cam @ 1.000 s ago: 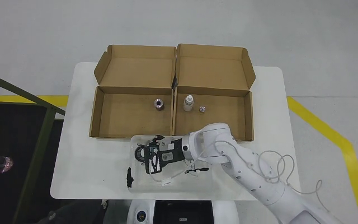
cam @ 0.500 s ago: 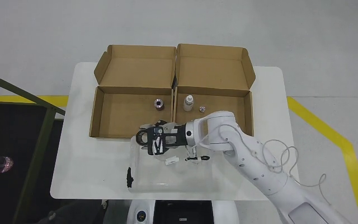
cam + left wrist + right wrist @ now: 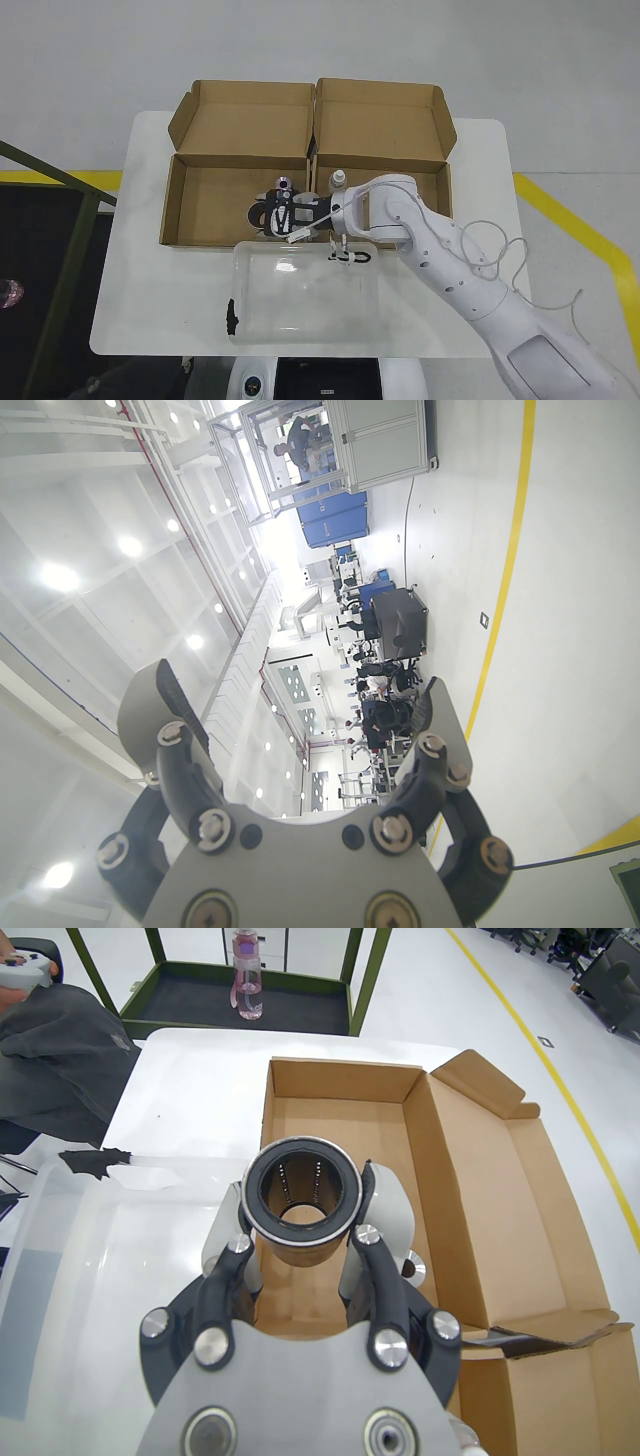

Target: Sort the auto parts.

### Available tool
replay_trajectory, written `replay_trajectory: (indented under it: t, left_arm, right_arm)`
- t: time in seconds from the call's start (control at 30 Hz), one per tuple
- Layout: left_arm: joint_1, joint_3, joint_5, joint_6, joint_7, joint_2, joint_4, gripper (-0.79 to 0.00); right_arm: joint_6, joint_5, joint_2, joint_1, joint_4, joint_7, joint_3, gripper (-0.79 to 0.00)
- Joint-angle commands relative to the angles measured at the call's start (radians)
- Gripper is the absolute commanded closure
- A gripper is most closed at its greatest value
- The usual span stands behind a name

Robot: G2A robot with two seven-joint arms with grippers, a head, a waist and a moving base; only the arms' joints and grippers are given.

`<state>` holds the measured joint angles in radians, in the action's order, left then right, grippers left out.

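Note:
My right gripper [image 3: 266, 216] [image 3: 302, 1208] is shut on a cylindrical bearing [image 3: 301, 1193] [image 3: 259, 215], a metal sleeve with black rubber end rings. It hangs over the near edge of the left cardboard box [image 3: 205, 205] [image 3: 345, 1128]. A small silver round part [image 3: 284, 184] [image 3: 413, 1268] lies on that box's floor just beyond the gripper. A white bottle-shaped part [image 3: 339, 180] stands in the right cardboard box [image 3: 405, 205]. My left gripper [image 3: 297, 690] is open and empty, pointing out into the room.
A clear plastic tray [image 3: 300, 305] [image 3: 75, 1253] sits near the table's front edge, with a black scrap [image 3: 231, 317] [image 3: 90, 1161] at its left rim. Both box lids stand open at the back.
The right gripper has carried the bearing up out of the clear tray and away from the robot, to the near edge of the left box.

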<state>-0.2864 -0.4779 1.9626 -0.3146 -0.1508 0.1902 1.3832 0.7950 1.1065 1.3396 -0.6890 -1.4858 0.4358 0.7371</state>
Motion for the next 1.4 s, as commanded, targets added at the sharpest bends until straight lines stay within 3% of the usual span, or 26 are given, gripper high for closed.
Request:
replay_trajectory:
  t: [0.0,0.77,1.07,1.2,1.37]
  left_arm:
    - [0.0,0.0,0.0,0.0,0.0,0.0,0.0,-0.785]
    - [0.0,0.0,0.0,0.0,0.0,0.0,0.0,-0.785]
    - [0.0,0.0,0.0,0.0,0.0,0.0,0.0,-0.785]
    - [0.0,0.0,0.0,0.0,0.0,0.0,0.0,-0.785]
    - [0.0,0.0,0.0,0.0,0.0,0.0,0.0,-0.785]
  right_arm:
    - [-0.007,-0.007,0.008,0.021,0.04,0.0,-0.013,0.0]
    - [-0.048,0.005,0.078,0.122,0.278,0.039,-0.123,0.0]
    - [-0.069,0.029,0.097,0.141,0.323,0.064,-0.142,-0.172]
    - [-0.069,0.033,0.102,0.141,0.334,0.072,-0.144,-0.206]
    - [-0.062,0.034,0.107,0.142,0.346,0.09,-0.147,-0.32]
